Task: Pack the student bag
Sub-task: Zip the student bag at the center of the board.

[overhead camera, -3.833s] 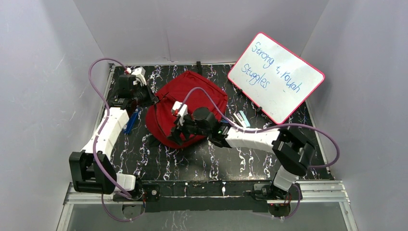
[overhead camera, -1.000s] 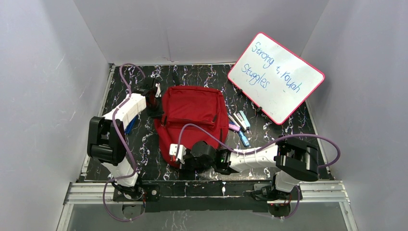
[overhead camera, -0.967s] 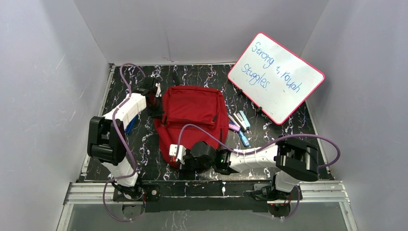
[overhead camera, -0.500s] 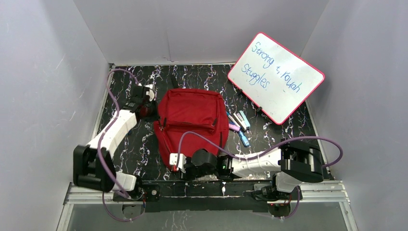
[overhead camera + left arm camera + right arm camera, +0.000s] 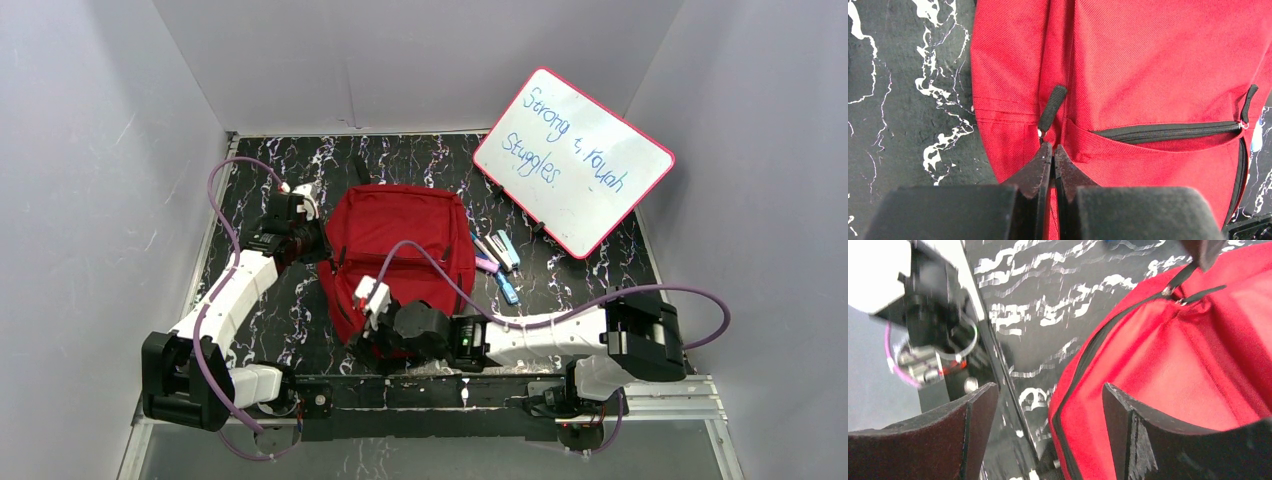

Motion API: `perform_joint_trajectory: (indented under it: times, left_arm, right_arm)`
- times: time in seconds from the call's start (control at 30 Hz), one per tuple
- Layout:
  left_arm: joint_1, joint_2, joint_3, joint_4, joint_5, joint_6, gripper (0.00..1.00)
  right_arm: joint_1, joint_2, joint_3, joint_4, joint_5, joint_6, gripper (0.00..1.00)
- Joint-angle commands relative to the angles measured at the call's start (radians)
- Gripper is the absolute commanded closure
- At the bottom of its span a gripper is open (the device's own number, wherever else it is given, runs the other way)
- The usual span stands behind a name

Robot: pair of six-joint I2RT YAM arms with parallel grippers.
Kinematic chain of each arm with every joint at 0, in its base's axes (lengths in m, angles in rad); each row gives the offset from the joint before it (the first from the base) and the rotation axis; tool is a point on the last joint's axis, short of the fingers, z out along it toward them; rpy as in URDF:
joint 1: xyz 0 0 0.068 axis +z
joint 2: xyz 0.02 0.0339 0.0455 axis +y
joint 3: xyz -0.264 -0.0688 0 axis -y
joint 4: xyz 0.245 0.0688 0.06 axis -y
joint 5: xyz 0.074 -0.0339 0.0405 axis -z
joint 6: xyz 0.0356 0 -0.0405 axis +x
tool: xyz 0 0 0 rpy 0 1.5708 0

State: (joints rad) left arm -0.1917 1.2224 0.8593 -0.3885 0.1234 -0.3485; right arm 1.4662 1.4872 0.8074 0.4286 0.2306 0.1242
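The student bag [image 5: 400, 235] is a red backpack lying flat in the middle of the black marbled table, front pocket up. My left gripper [image 5: 312, 243] is at its left edge. In the left wrist view it [image 5: 1053, 148] is shut, tips on the red fabric [image 5: 1158, 75] just below a black zipper pull [image 5: 1052, 107]; the pocket zipper [image 5: 1168, 131] runs right, closed. My right gripper [image 5: 368, 337] is at the bag's near edge. In the right wrist view it [image 5: 1048, 402] is open, with the bag's zippered corner [image 5: 1188, 355] between the fingers, untouched.
A pink-framed whiteboard [image 5: 572, 160] leans at the back right. Several pens and highlighters [image 5: 497, 258] lie right of the bag. Grey walls close in on three sides, and a metal rail [image 5: 430, 393] runs along the near edge.
My right gripper has moved, still open, to the bag's near edge. The left arm's elbow swung down toward the near left, its gripper staying shut at the bag's left edge.
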Motion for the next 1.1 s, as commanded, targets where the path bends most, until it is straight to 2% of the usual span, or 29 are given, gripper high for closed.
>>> perform_joint_trajectory:
  times: [0.0, 0.17, 0.33, 0.4, 0.63, 0.7, 0.8, 1.07]
  left_arm:
    - [0.005, -0.009, 0.010, 0.018, 0.028, 0.005, 1.00]
    - [0.005, -0.009, 0.018, 0.016, 0.023, 0.006, 1.00]
    - [0.005, -0.008, 0.023, 0.010, 0.017, 0.012, 1.00]
    - [0.005, -0.006, 0.026, 0.010, 0.014, 0.014, 1.00]
    - [0.005, 0.029, 0.052, 0.009, -0.006, 0.016, 1.00]
    - [0.005, 0.053, 0.063, 0.007, -0.025, 0.014, 1.00]
    - [0.005, 0.101, 0.089, 0.008, -0.052, 0.013, 1.00]
    - [0.006, 0.235, 0.190, 0.017, -0.206, 0.006, 1.00]
  right_arm:
    - [-0.013, 0.045, 0.194, -0.092, 0.182, 0.209, 0.16]
    - [-0.062, 0.179, 0.353, -0.236, 0.220, 0.415, 0.18]
    - [-0.112, 0.329, 0.470, -0.280, 0.195, 0.450, 0.26]
    - [-0.123, 0.372, 0.495, -0.296, 0.193, 0.447, 0.33]
    - [-0.126, 0.413, 0.480, -0.267, 0.130, 0.409, 0.74]
    - [-0.126, 0.404, 0.455, -0.225, 0.095, 0.385, 0.86]
    - [-0.124, 0.389, 0.409, -0.139, 0.028, 0.353, 0.98]
    - [-0.099, 0.394, 0.367, -0.045, -0.071, 0.289, 1.00]
